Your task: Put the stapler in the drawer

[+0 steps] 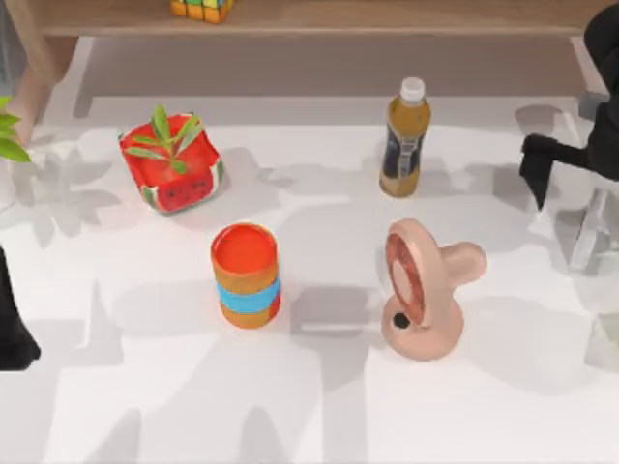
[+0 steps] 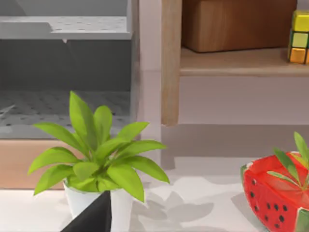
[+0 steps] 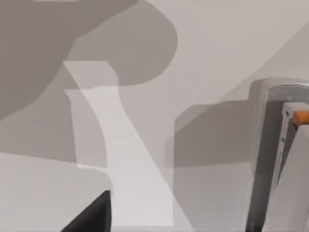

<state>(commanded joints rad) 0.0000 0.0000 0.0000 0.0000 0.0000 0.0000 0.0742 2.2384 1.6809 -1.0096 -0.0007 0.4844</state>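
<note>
While leafy sprigs fill the watermelon pot [image 1: 172, 170], the orange cup [image 1: 246, 274] sits empty; finger state indiscernible.

No readable text anywhere (the bottle [image 1: 403, 140] label is only a blur)

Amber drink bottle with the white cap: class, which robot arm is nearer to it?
Right. The right arm is at the table's right edge, level with the amber bottle; the left arm is parked far off at the left edge.

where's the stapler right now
The stapler lies at the table's far right edge in the top view, just below the right arm, right of the pink fan.
</note>
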